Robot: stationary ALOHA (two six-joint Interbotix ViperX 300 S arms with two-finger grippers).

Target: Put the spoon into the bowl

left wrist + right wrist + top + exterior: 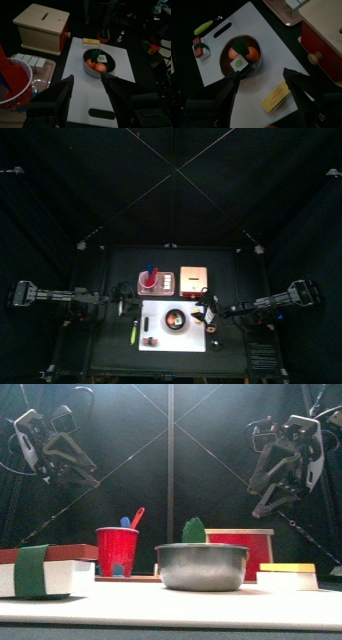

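The spoon point(135, 333), thin and yellow-green, lies flat on the black table just left of the white board point(191, 338). In the right wrist view the spoon point(202, 27) shows beyond the board's far corner. The bowl point(175, 318) stands on the board; up close the bowl point(98, 63) is steel-walled and holds orange and green food pieces. My left gripper point(123, 308) hovers open, left of the bowl and above the spoon's far end. My right gripper point(207, 316) hovers open at the bowl's right. Both grippers hold nothing and hang high in the front view.
A red cup point(116, 550) with utensils, a red-pink holder point(158, 281) and a wooden-topped box point(43, 22) stand behind the board. A yellow block point(278, 96) lies on the board's right part. A small red, green and white piece point(200, 50) lies near the bowl.
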